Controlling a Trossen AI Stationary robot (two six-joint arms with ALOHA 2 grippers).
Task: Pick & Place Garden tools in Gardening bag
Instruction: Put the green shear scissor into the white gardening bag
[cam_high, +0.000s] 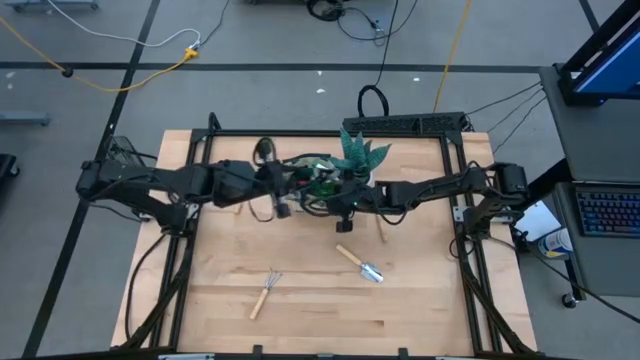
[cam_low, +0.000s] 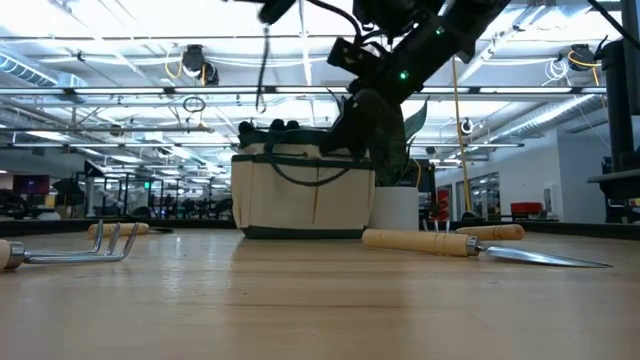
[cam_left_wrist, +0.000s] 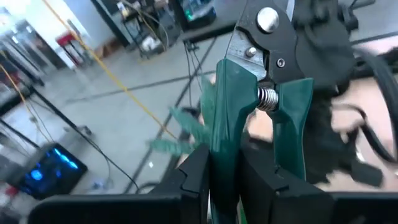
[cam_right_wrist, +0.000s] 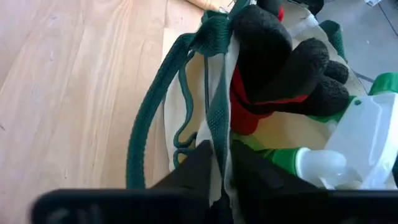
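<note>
The tan gardening bag with dark green trim stands upright on the table's far middle. Red-black gloves and a green spray bottle sit inside it. My left gripper hangs above the bag's left side, shut on green-handled pruning shears. My right gripper is at the bag's near right rim, shut on it. A wooden-handled rake and a trowel lie flat on the near table. My left gripper pinches one green handle of the shears between its two fingers. The shears stand across the fingers, clear of table and bag, with the blades away from the fingers and the other handle free. My right gripper pinches the bag's rim at its green trim, apparently one finger outside the wall and one inside. It comes slanting down from the table's right. The bag stays standing on the table, and its loop handle hangs slack outside.
A teal spiky plant in a white pot stands close behind the bag's right side. Two more wooden handles lie near the bag, one at its left and one at its right. Bare wood lies along the near edge.
</note>
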